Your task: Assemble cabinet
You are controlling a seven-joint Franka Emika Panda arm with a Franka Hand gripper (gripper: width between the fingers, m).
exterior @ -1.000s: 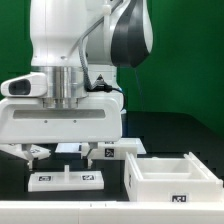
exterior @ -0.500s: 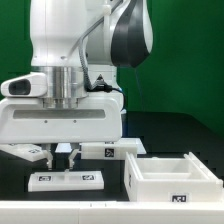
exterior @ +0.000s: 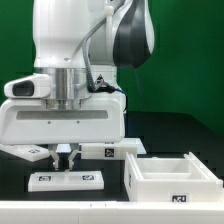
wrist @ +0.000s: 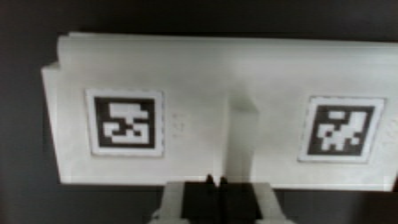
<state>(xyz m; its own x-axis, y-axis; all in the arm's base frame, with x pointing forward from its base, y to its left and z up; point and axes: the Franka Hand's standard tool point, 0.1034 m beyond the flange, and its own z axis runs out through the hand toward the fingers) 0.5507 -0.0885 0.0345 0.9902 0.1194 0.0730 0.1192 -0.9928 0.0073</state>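
Here the end effector [exterior: 64, 155], drawn together on nothing, hangs just above a flat white two-tag panel [wrist: 214, 100] near the cabinet [exterior: 170, 180].

The cabinet [exterior: 172, 180] sits (exterior view's right) beside a flat panel [exterior: 65, 181] under the tool [exterior: 64, 157].

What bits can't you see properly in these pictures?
Exterior view: the claw is tiny, shadowed under the arm; its grip is unclear.
Exterior view: inside the cabinet is mostly hidden by its front wall.
Wrist view: tags on the white panel are blurred; the claw is cut off by the edge.
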